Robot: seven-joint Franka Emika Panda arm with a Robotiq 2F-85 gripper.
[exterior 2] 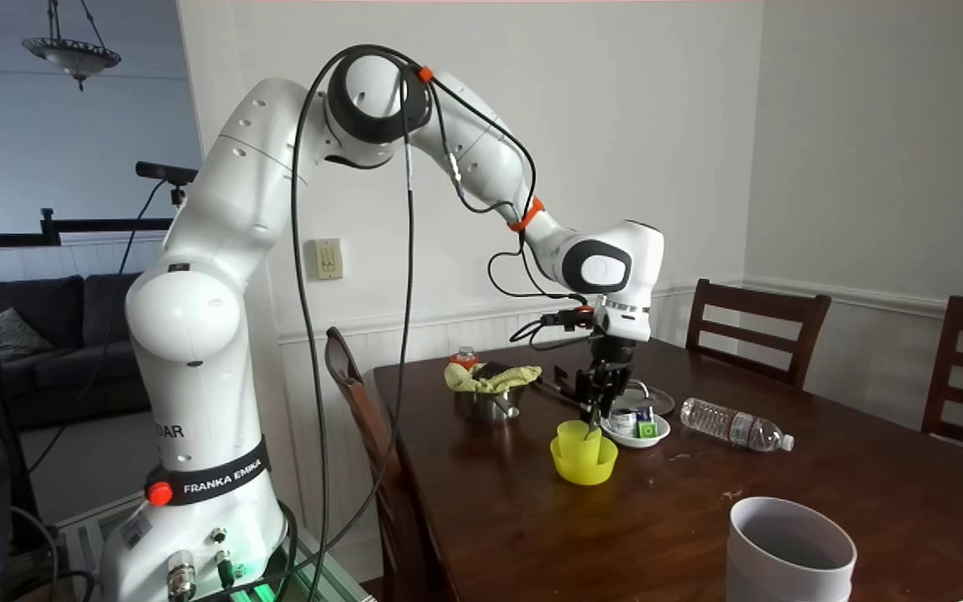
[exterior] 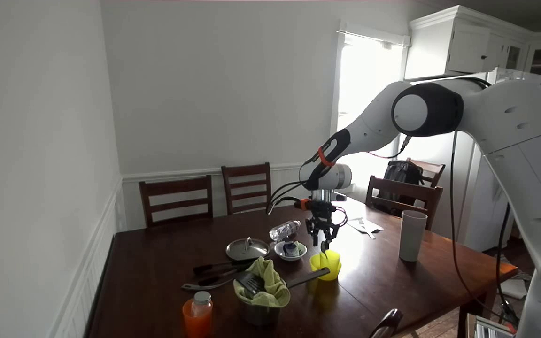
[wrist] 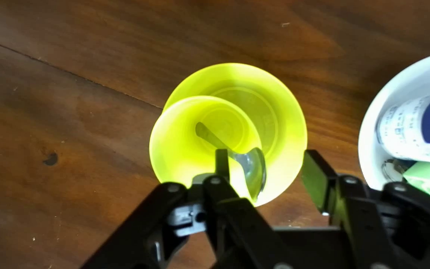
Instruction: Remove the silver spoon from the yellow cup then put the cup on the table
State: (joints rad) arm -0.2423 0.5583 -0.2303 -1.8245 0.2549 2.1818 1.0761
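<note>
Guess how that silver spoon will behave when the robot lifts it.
Likely stiff, since the silver spoon shines like metal. Its smooth, curved scoop sticks up and might slip or twist when pinched. The handle slants down into the yellow cup, so it could scrape the wall.

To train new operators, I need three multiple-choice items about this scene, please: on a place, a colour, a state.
1. The yellow cup stands in the:
A) white bowl
B) yellow bowl
C) orange container

2. The cloth in the saucepan is:
A) pale green
B) navy
C) red

3. The end effector is:
A) closed on the spoon
B) closed, empty
C) open

1 B: it rises from that bowl in both exterior views.
2 A: its folds show this colour.
3 C: its fingers stand apart.
</note>
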